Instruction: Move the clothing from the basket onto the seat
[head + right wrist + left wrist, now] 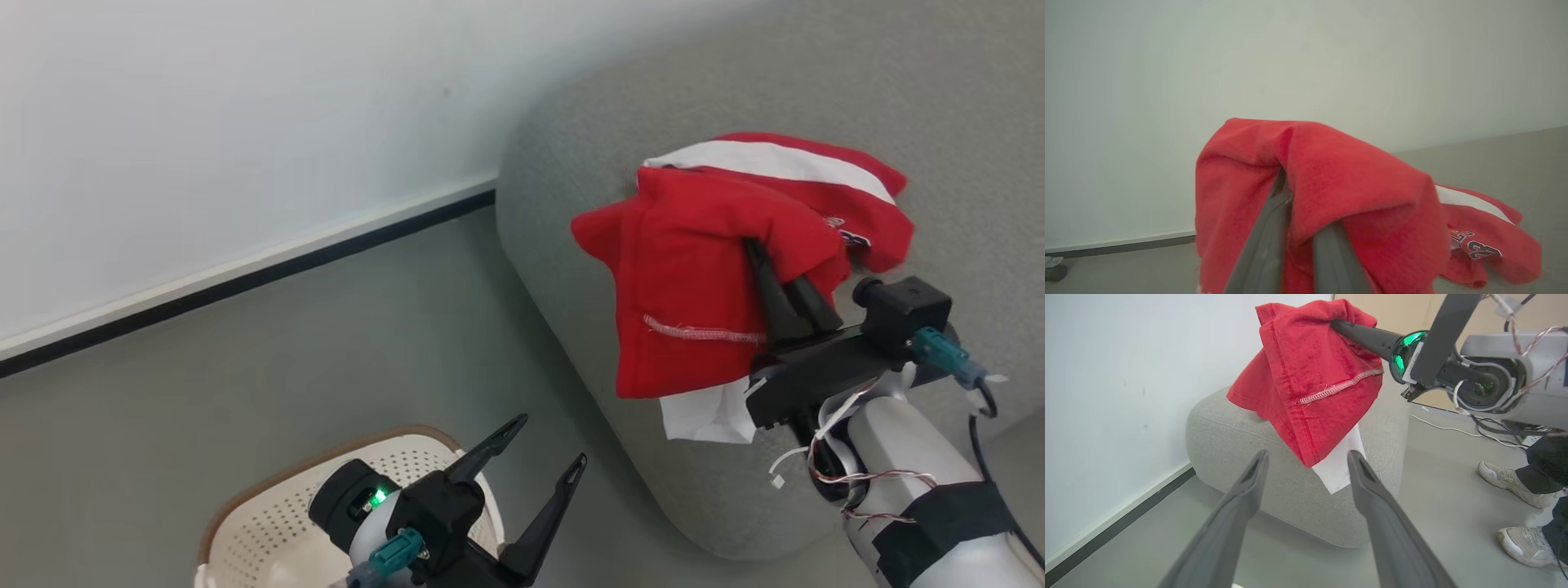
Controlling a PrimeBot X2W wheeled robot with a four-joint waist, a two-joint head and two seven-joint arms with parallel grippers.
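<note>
— Well, soft and light, by the look: plain red garment (pixel 686 286) draped limp over the right gripper (pixel 775 286), pinched at a bunched fold near its top.

— Clear of the sofa seat (pixel 571 163)?

— Hanging at its rounded edge; touching or not, hard to tell. White flap (pixel 710 412) dangling below the hem.

— And the other piece?

— Banded red garment (pixel 865 220), lying crumpled on the seat just behind.

— Left gripper (pixel 549 441)?

— Spread wide, holding nothing, above the laundry basket (pixel 269 523) on the floor.

— Likely to slip?

— Probably not; nubby cloth, no stiffness, nothing fragile. More apt to cling to the fingers on letting go. Best taken at a thick fold or the stitched seam.
</note>
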